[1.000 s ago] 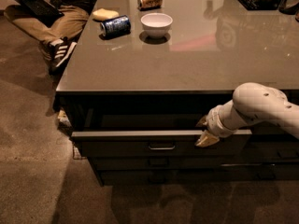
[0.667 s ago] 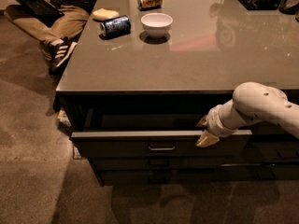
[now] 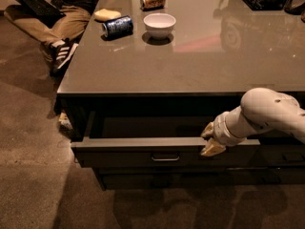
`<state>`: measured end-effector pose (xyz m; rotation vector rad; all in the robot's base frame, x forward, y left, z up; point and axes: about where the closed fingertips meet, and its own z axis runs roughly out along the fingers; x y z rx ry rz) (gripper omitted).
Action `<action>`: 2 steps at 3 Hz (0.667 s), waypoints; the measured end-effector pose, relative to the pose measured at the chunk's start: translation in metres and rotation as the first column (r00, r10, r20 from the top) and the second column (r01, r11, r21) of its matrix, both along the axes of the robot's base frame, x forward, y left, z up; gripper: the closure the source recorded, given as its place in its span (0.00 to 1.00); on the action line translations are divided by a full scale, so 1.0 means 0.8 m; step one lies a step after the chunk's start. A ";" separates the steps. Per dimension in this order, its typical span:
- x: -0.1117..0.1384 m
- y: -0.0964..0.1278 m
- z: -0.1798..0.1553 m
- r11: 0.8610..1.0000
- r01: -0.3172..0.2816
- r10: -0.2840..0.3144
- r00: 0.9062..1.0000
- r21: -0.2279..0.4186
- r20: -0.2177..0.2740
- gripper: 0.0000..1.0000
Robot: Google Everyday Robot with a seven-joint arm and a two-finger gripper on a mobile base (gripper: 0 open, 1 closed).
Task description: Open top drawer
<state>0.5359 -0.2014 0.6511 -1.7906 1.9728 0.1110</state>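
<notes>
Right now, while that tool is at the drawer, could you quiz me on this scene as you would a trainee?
1. Fill in: in the picture, the blue can lies to the ___ of the bowl.
2. Where is the tool? A) at the top drawer's front edge, right of the handle; B) over the bowl; C) touching the can.
3. True or false: the top drawer is fully shut.
Key: 1 left; 2 A; 3 false, it stands partly open.

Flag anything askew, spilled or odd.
Two cans lie on their sides on the counter: a blue can and a brown can; no spill shows. The tool sits at the upper edge of the top drawer, right of its handle.
</notes>
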 end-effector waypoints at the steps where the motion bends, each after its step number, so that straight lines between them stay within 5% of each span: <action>1: -0.035 -0.001 0.002 1.000 0.018 -0.018 1.000 0.006 -0.015 1.00; 2: -0.089 -0.003 0.003 0.998 0.063 -0.063 0.997 0.020 -0.041 1.00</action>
